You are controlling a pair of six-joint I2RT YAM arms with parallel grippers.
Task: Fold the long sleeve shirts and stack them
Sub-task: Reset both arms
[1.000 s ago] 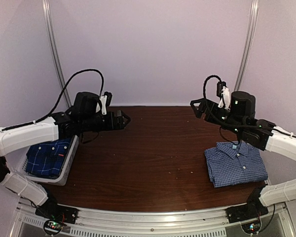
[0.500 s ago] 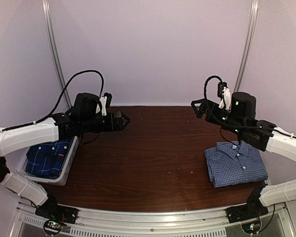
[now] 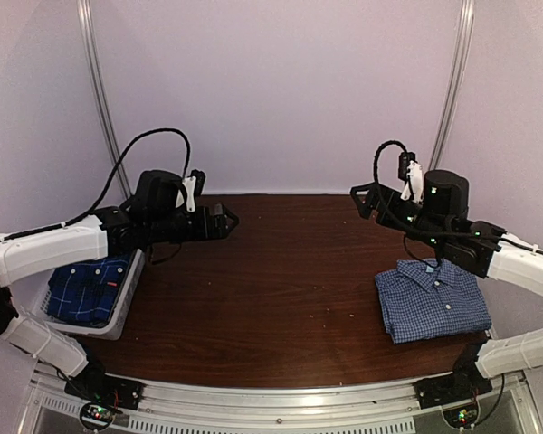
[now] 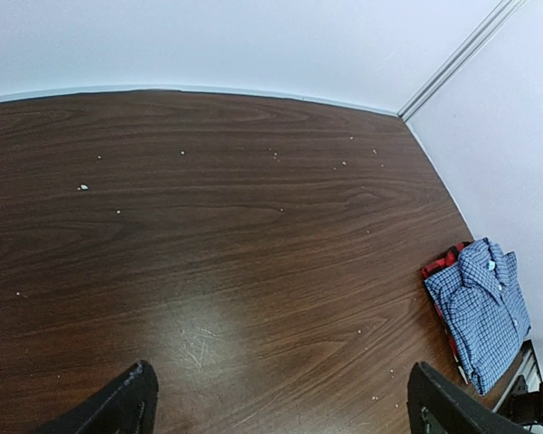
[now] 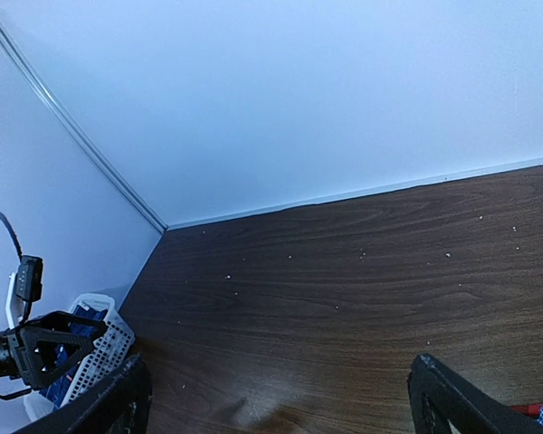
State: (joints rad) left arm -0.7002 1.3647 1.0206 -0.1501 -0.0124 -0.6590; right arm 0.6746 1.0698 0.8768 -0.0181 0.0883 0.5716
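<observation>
1. Motion over the last second was almost nil: the left gripper [image 3: 224, 220] hung above the desk's [image 3: 281, 280] back-left part much as before, jaws wide apart with nothing between them.
2. Across from it, the right gripper [image 3: 362, 197] had likewise kept its place above the back-right part, jaws spread and empty, raised clear of the cloth.
3. That stillness, with both grippers free, read as a pause between shirts and not as a fold in progress.
4. Nearest the right gripper, the blue-and-white gingham shirt [image 3: 433, 298] lay folded flat, collar toward the back, near the desk's right front corner.
5. The left wrist view showed the red-and-black plaid shirt's [image 4: 441, 264] edge peeping from beneath it, so two seemed already stacked.
6. Under the left forearm, the darker blue plaid shirt [image 3: 89, 287] sat in a white basket [image 3: 127, 312] at the desk's left edge, not yet stacked; fetching it was probably the next job.
7. Between basket and stack the wood was open, marked only by small pale specks [image 4: 83, 187], giving broad room to spread a shirt.
8. The stack lay close to the right edge, leaving little margin there, and the wall [image 3: 281, 90] closed off the back.
</observation>
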